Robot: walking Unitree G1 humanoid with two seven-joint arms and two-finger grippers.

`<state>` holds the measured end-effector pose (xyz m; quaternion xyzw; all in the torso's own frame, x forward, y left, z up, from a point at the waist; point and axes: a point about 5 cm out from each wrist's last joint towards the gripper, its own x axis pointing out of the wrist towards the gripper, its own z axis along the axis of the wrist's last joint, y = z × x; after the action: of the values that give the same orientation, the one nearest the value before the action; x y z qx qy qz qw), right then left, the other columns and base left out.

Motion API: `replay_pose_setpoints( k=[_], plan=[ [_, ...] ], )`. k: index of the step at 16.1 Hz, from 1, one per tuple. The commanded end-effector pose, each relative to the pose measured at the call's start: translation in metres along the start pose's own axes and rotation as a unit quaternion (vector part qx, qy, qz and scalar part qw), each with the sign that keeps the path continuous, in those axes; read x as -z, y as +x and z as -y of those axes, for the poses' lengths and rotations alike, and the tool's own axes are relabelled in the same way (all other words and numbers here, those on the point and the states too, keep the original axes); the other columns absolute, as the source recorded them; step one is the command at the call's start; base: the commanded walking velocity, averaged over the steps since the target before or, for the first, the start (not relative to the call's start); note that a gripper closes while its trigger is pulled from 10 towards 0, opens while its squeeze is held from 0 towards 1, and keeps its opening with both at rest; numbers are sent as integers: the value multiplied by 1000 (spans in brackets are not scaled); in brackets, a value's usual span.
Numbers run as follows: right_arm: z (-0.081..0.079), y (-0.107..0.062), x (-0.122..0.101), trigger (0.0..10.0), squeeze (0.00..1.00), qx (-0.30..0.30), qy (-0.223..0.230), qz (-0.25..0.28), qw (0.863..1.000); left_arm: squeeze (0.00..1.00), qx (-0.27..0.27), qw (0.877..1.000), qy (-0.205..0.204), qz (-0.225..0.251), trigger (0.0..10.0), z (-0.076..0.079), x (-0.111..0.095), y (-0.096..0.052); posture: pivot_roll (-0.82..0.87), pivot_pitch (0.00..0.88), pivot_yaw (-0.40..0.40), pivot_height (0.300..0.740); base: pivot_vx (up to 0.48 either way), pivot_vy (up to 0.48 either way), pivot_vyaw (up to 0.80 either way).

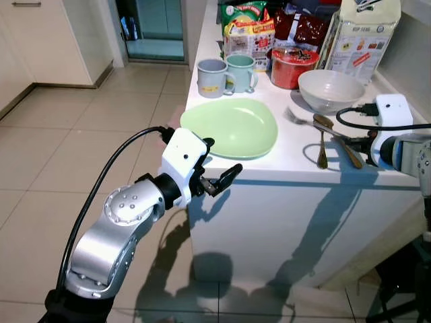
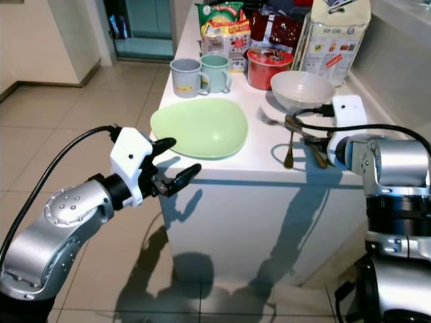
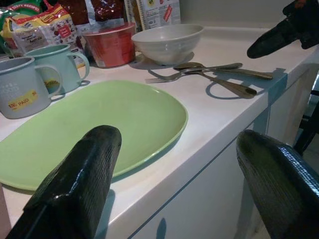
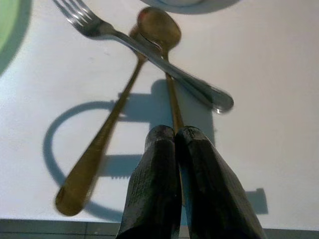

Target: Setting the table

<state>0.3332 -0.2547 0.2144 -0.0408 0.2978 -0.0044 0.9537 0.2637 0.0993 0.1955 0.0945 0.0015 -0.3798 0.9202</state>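
Left end effector (image 1: 217, 163) spread wide at tabletop (image 1: 283, 165) edge, just by green plate (image 1: 232, 126). Fork (image 4: 149, 50) & two spoons crossed nearby. Right end effector (image 4: 174, 137) above one spoon (image 4: 167, 59) handle, fingers pressed together.

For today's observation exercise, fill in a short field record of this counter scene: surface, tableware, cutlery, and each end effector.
Surface: white counter
Plate: green plate, near front edge
Bowl: white bowl, behind cutlery
Mugs: two mugs, behind plate
Cutlery: fork crossing two spoons
Left end effector: open, at plate's edge
Right end effector: shut above a spoon handle
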Motion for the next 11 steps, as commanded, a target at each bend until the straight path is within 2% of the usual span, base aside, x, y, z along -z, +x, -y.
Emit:
replay_pose_setpoints(
  k=[1,4,6,7,8,9,11],
  plan=[
    [0,-5,0,0,0,1,-7,-1,1000,0,6,1000,11,13,10000,3,-7,0,27,0,-1,740,0,0,0],
    [-2,-15,1,0,0,2,-10,10,1000,0,6,1000,12,12,10000,2,-8,-1,28,0,9,740,0,0,0],
    [-1,-15,5,0,0,8,-14,8,1000,0,6,1000,12,12,10000,1,-8,-1,26,0,14,740,0,0,0],
    [0,-12,9,510,0,21,-24,9,999,0,7,1000,12,11,10000,0,-9,-1,27,0,19,740,0,0,0],
    [0,-10,10,8157,0,23,-24,15,999,0,7,1000,13,11,10000,0,-9,-1,27,0,24,740,0,0,0],
    [-1,-4,11,10000,1000,18,-19,23,999,0,10,1000,15,9,10000,0,-9,0,32,0,26,740,0,0,0],
    [0,6,6,10000,1000,14,-7,26,1000,0,10,1000,17,10,10000,-2,-10,1,43,0,27,740,0,0,0]
  ],
)
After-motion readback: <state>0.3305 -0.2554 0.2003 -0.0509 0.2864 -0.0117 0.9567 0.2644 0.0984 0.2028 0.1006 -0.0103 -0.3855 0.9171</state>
